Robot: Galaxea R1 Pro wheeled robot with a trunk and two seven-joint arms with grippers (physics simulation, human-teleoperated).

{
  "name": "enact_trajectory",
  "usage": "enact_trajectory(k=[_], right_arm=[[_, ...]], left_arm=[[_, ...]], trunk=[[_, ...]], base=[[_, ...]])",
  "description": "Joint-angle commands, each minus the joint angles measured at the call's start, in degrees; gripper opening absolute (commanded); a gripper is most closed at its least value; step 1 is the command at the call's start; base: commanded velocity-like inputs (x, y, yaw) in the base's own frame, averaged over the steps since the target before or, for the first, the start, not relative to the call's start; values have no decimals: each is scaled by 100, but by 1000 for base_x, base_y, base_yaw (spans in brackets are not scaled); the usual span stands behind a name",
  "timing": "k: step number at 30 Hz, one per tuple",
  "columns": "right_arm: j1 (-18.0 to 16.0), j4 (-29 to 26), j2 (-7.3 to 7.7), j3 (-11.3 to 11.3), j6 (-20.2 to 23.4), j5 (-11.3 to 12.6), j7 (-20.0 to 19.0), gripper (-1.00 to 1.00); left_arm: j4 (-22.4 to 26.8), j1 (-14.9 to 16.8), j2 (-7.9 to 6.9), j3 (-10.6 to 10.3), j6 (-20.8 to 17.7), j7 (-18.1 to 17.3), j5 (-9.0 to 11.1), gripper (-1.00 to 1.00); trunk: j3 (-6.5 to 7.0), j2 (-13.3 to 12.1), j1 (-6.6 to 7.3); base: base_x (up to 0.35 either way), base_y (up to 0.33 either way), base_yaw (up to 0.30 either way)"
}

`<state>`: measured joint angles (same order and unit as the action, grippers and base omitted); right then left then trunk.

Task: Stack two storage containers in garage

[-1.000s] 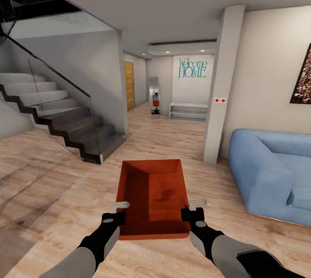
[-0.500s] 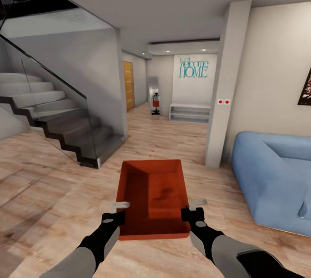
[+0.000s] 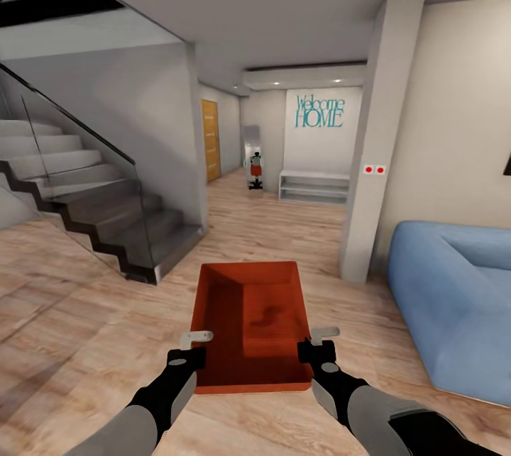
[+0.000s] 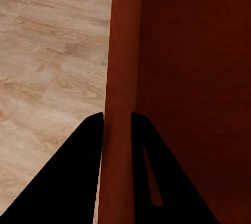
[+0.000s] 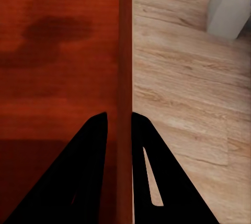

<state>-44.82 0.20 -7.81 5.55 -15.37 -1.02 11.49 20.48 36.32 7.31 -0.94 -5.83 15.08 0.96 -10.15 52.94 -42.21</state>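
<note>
I hold a red-orange storage container [image 3: 248, 321] in front of me above the light wood floor [image 3: 85, 314], low walls up. My left gripper [image 3: 190, 349] is shut on its left wall near the close corner. On the opposite wall my right gripper [image 3: 312, 344] is shut too. In the left wrist view the left gripper [image 4: 116, 115] pinches the thin red wall [image 4: 123, 51], one finger on each side. The right wrist view shows my right gripper [image 5: 119, 114] clamping the other wall, with the container's flat bottom [image 5: 63, 51] beside it. A second container is out of view.
A dark staircase with a glass rail [image 3: 92, 193] rises on the left. A white pillar [image 3: 380, 144] and a blue sofa [image 3: 454, 300] stand on the right. Between them a wood-floored hallway runs ahead to a "Welcome HOME" wall [image 3: 318, 110], a white bench [image 3: 312, 185] and an orange door [image 3: 211, 140].
The whole view has advanced: the stairs slid left, the pillar and sofa slid right and grew. The container and both grippers keep the same place in the picture.
</note>
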Motion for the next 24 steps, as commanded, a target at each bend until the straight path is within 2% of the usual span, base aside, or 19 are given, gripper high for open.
enact_trajectory(k=[1, 24], right_arm=[[0, 15, -2, -133, 16, -74, -15, -100], [0, 15, -2, -133, 16, -74, -15, -100]], left_arm=[[35, 7, -1, 121, 7, 171, -140, -100], [35, 7, -1, 121, 9, 171, -140, -100]], trunk=[[-8, 6, -4], [-8, 6, -4]], base=[[322, 0, 0], [322, 0, 0]])
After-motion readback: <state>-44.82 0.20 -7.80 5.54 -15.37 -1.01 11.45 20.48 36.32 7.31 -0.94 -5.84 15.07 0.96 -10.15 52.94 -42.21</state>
